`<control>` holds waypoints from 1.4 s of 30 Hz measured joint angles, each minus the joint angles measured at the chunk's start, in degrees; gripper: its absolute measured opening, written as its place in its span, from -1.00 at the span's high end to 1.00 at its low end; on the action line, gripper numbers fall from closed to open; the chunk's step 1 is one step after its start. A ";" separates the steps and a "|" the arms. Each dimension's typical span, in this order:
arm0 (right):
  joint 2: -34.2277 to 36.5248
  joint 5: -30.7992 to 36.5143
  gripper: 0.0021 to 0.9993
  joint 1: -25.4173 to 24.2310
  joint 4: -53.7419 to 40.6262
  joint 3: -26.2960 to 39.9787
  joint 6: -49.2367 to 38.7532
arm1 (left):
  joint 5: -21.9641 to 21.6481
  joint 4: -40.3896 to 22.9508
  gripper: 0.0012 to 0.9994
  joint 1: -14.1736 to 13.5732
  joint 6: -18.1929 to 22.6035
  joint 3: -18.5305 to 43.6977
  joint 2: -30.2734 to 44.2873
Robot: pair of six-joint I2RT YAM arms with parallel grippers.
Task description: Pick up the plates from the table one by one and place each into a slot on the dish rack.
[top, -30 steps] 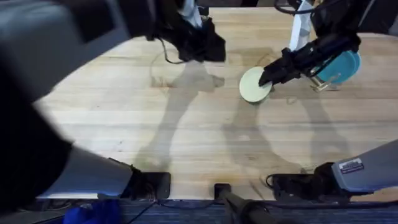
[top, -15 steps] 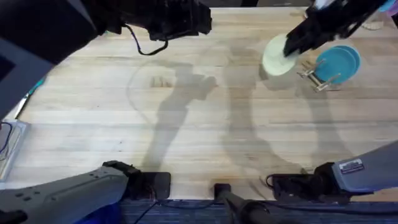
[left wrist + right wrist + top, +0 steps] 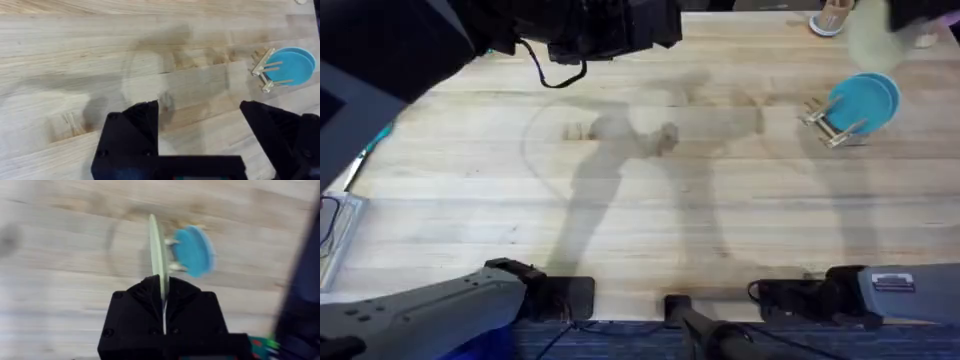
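The pale yellow-green plate (image 3: 159, 250) stands edge-on between the fingers of my right gripper (image 3: 162, 287), which is shut on it and holds it in the air. In the overhead view this plate (image 3: 875, 35) is a pale blur at the far right, beyond the dish rack (image 3: 828, 126). The teal-blue plate (image 3: 865, 100) stands upright in a slot of the rack, also seen as plate (image 3: 292, 65) in rack (image 3: 265, 75). From the right wrist the teal plate (image 3: 195, 250) lies just past the held one. My left gripper (image 3: 199, 107) hangs open and empty over bare table (image 3: 670, 230).
A small wood-coloured object (image 3: 832, 20) stands at the table's far edge near the rack. A teal pen-like item (image 3: 370, 145) and a metal piece (image 3: 332, 235) lie at the left edge. My left arm (image 3: 590, 25) looms dark over the far left.
My right gripper has lifted the pale plate off the table and carried it up and right, to beyond the rack. The left arm has risen and drawn back, and its gripper has opened.
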 joint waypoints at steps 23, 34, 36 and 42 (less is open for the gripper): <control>-1.92 14.69 0.94 -0.24 -3.78 0.04 -18.38 | -0.04 -0.02 -0.99 0.00 0.00 0.00 0.00; 0.87 6.00 0.94 -7.89 -4.19 0.04 -20.15 | -0.04 -0.04 -0.99 0.00 0.01 0.00 0.00; 1.65 4.72 0.94 -8.87 -4.20 0.04 -20.15 | -0.04 -0.04 -0.99 0.00 0.02 0.00 0.00; 2.93 3.06 0.94 -10.14 -4.22 0.04 -21.29 | -0.04 -0.07 -0.99 0.00 0.00 0.00 0.00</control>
